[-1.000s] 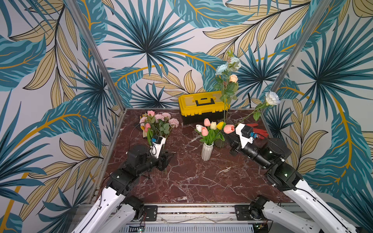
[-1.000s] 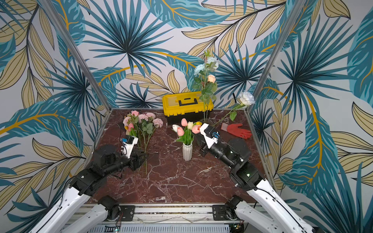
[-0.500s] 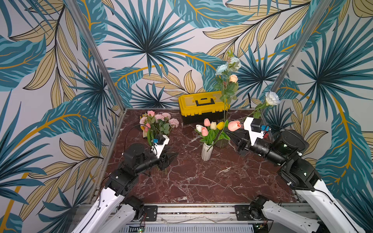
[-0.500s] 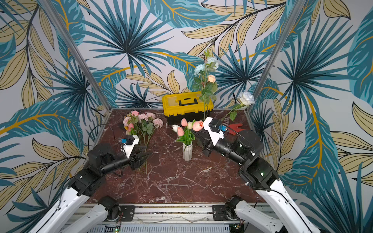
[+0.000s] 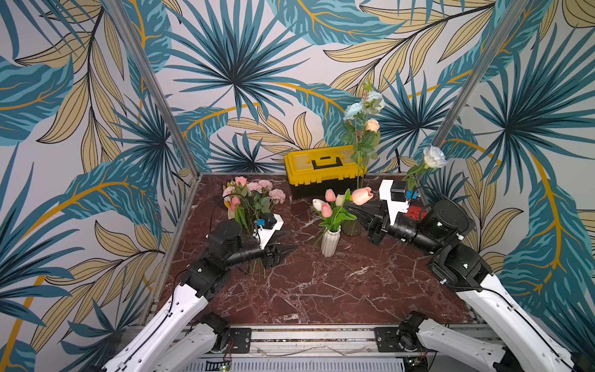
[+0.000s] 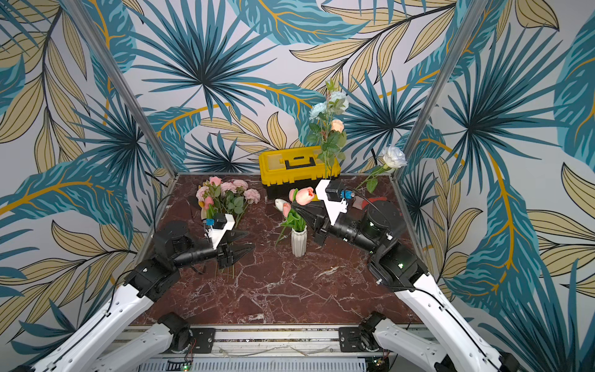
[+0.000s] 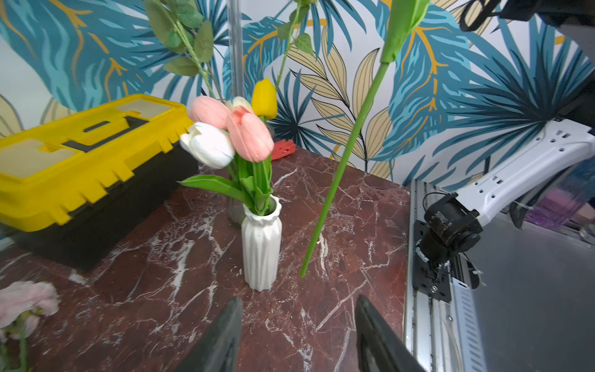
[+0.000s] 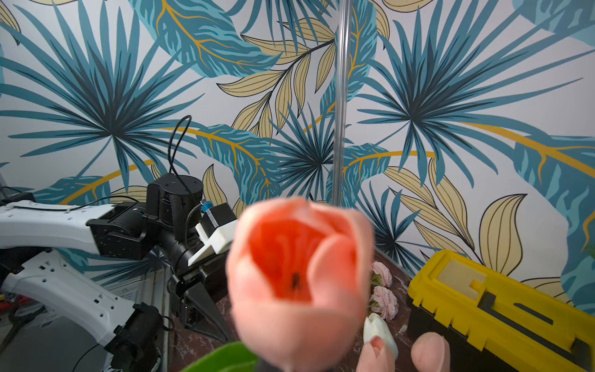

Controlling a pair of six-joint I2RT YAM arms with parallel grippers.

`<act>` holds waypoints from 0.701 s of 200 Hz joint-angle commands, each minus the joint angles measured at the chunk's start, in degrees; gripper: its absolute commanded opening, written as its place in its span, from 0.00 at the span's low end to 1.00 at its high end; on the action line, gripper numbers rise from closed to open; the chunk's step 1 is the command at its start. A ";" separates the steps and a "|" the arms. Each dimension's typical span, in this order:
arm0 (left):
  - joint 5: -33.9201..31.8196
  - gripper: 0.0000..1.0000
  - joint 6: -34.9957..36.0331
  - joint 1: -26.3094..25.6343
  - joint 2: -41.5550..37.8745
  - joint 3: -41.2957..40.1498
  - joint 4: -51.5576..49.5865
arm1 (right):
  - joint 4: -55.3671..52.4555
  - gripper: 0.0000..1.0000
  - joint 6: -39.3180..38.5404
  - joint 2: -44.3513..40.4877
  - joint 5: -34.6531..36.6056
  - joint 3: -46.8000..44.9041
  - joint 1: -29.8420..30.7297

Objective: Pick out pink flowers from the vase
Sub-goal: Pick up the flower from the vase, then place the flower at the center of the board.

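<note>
My right gripper (image 5: 349,208) is shut on a pink tulip (image 5: 362,195) (image 6: 305,195), held near the bloom. Its long green stem (image 7: 338,167) hangs free beside the white vase (image 5: 330,241) (image 7: 260,244), outside it. The bloom (image 8: 299,273) fills the right wrist view and hides the jaws. Two pink tulips (image 7: 249,135), a white one and a yellow one stand in the vase. Several pink flowers (image 5: 254,193) (image 6: 228,193) lie heaped at the back left. My left gripper (image 5: 283,242) (image 7: 299,299) is open and empty, low over the table in front of that heap.
A yellow toolbox (image 5: 325,167) stands against the back wall. Behind the white vase a glass vase (image 5: 351,227) holds tall pale blue and peach roses. A white rose (image 5: 433,156) leans at the back right, near a red glove (image 5: 415,212).
My right arm has risen and drawn back to the right, lifting the pink tulip's stem out of the vase. The left gripper's jaws have spread wider and it has shifted slightly right.
</note>
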 commanded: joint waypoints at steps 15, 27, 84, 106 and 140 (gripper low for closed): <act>5.47 0.57 3.39 -2.23 4.57 5.02 2.81 | 10.51 0.00 6.90 2.02 -3.34 -3.31 0.10; 5.19 0.57 3.83 -2.55 5.68 5.59 2.84 | 11.54 0.00 7.78 2.81 -3.98 -3.32 0.32; 3.68 0.52 5.21 -2.88 7.47 7.56 2.85 | 15.19 0.00 10.56 4.52 -5.99 -4.25 0.92; 3.94 0.47 5.20 -2.87 7.82 7.74 2.82 | 16.11 0.00 11.40 5.06 -6.57 -4.63 1.07; 5.97 0.33 5.73 -2.87 7.93 7.66 2.80 | 16.23 0.00 11.79 5.77 -7.00 -4.99 1.37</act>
